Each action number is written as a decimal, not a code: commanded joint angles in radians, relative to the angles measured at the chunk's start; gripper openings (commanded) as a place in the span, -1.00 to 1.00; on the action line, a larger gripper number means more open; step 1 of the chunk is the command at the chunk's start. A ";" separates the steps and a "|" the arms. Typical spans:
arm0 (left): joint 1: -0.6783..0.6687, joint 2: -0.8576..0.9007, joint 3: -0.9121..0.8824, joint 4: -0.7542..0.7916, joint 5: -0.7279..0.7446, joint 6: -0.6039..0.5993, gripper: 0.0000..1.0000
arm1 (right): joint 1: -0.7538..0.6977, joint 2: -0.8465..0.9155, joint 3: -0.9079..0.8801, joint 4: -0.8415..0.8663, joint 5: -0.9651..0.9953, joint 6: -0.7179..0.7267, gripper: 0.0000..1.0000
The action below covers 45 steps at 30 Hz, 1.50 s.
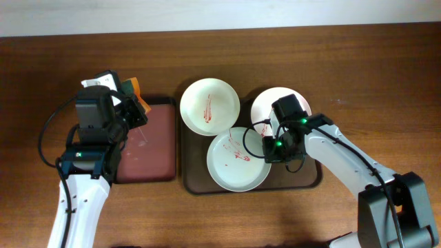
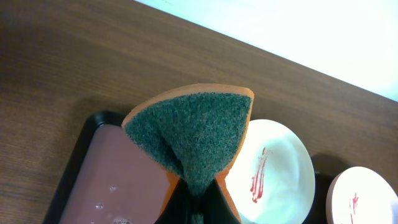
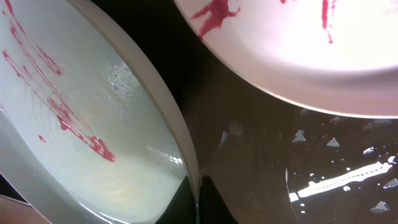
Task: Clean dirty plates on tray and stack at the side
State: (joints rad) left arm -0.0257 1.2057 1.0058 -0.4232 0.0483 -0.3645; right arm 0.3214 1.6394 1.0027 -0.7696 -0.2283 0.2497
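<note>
Three plates with red streaks lie on the dark brown tray point(image 1: 306, 180): a white one point(image 1: 209, 105) at the back left, a white one point(image 1: 270, 103) at the back right, and a pale greenish one point(image 1: 238, 160) in front. My right gripper point(image 1: 270, 149) is shut on the right rim of the greenish plate point(image 3: 81, 124). My left gripper point(image 1: 133, 105) is shut on a green and orange sponge point(image 2: 189, 134) and holds it above the back right corner of the small reddish-brown tray point(image 1: 148, 141).
The small black-rimmed reddish-brown tray point(image 2: 112, 186) has water drops on it. The dark tray floor point(image 3: 298, 162) is wet. The wooden table point(image 1: 386, 83) runs to a pale wall at the back.
</note>
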 commanded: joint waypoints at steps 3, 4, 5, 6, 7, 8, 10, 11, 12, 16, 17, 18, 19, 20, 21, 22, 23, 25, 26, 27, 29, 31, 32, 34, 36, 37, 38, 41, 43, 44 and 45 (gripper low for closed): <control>0.003 -0.017 0.007 0.008 0.012 -0.016 -1.00 | 0.006 -0.011 0.015 0.003 0.005 -0.009 -0.92; 0.003 -0.017 0.007 0.007 0.012 -0.016 -1.00 | 0.006 -0.011 0.015 0.003 0.005 -0.009 -0.92; 0.003 -0.017 0.007 0.008 0.012 -0.016 -1.00 | 0.006 -0.011 0.015 0.003 0.005 -0.009 -0.92; 0.003 -0.017 0.007 0.008 0.012 -0.016 -1.00 | 0.006 -0.011 0.015 0.003 0.005 -0.009 -0.92; 0.003 -0.017 0.007 0.008 0.012 -0.016 -1.00 | 0.006 -0.011 0.015 0.003 0.005 -0.009 -0.92; 0.003 -0.017 0.007 0.008 0.012 -0.016 -1.00 | 0.006 -0.011 0.015 0.003 0.005 -0.009 -0.92; 0.003 -0.017 0.007 0.008 0.012 -0.016 -1.00 | 0.006 -0.011 0.015 0.003 0.005 -0.009 -0.92; 0.003 -0.017 0.007 0.008 0.012 -0.016 -1.00 | 0.006 -0.011 0.015 0.003 0.005 -0.009 -0.92; 0.003 -0.017 0.007 0.008 0.012 -0.016 -1.00 | 0.006 -0.011 0.015 0.003 0.005 -0.009 -0.92; 0.003 -0.016 0.007 0.001 0.011 -0.016 -1.00 | 0.006 -0.011 0.015 0.004 0.005 -0.009 -0.92; 0.003 -0.013 0.007 -0.005 0.011 -0.016 -1.00 | 0.006 -0.011 0.015 0.004 0.005 -0.009 -0.92; 0.003 -0.004 0.007 -0.013 0.011 -0.016 -1.00 | 0.006 -0.011 0.015 0.004 0.005 -0.009 -0.92; 0.003 0.009 0.007 -0.026 0.011 -0.016 -1.00 | 0.006 -0.011 0.015 0.004 0.005 -0.009 -0.92; 0.003 0.019 0.007 -0.034 0.011 -0.016 -1.00 | 0.006 -0.011 0.015 0.004 0.005 -0.009 -0.92; 0.003 0.047 0.006 -0.056 0.011 -0.016 -1.00 | 0.006 -0.011 0.015 0.004 0.005 -0.009 -0.92; 0.003 0.064 0.006 -0.069 0.011 -0.016 -1.00 | 0.006 -0.011 0.015 0.004 0.005 -0.009 -0.92; 0.003 0.082 0.006 -0.080 0.011 -0.016 -1.00 | 0.006 -0.011 0.015 0.004 0.005 -0.009 -0.92; 0.003 0.143 0.006 -0.114 0.011 -0.016 -1.00 | 0.006 -0.011 0.015 0.004 0.005 -0.009 -0.92; 0.003 0.177 0.006 -0.127 0.011 -0.016 -1.00 | 0.006 -0.011 0.015 0.004 0.005 -0.009 -0.92; 0.003 0.201 0.006 -0.133 0.011 -0.017 -1.00 | 0.006 -0.011 0.015 0.004 0.005 -0.009 -0.92; 0.002 0.258 0.006 -0.145 0.012 -0.017 -1.00 | 0.006 -0.011 0.015 0.004 0.005 -0.009 -0.92; 0.002 0.327 0.006 -0.151 0.036 -0.016 -1.00 | 0.006 -0.011 0.015 0.004 0.005 -0.009 -0.92; 0.002 0.351 0.006 -0.152 0.056 -0.017 -1.00 | 0.006 -0.011 0.015 0.005 0.005 -0.009 -0.92; 0.002 0.405 0.006 -0.159 0.084 -0.016 -1.00 | 0.006 -0.011 0.015 0.005 0.005 -0.009 -0.92; -0.005 0.443 0.006 -0.173 0.091 -0.016 -1.00 | 0.006 -0.011 0.015 0.005 0.005 -0.009 -0.92; -0.021 0.458 0.006 -0.177 0.091 -0.016 -1.00 | 0.006 -0.011 0.015 0.007 0.005 -0.009 -0.92; -0.043 0.471 0.006 -0.178 0.091 -0.016 -1.00 | 0.006 -0.011 0.015 0.007 0.005 -0.009 -0.92; -0.133 0.484 0.006 -0.176 0.090 -0.016 -1.00 | 0.006 -0.011 0.015 0.007 0.005 -0.009 -0.92; -0.170 0.484 0.006 -0.176 0.086 -0.016 -1.00 | 0.006 -0.011 0.015 0.007 0.005 -0.009 -0.92; -0.172 0.484 0.006 -0.177 0.085 -0.016 -1.00 | 0.006 -0.011 0.015 0.007 0.005 -0.009 -0.92; -0.172 0.483 0.007 -0.177 0.079 -0.016 -1.00 | 0.006 -0.011 0.015 0.007 0.005 -0.009 -0.92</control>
State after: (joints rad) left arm -0.1909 1.6814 1.0061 -0.6003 0.1230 -0.3679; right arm 0.3214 1.6394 1.0027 -0.7658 -0.2283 0.2501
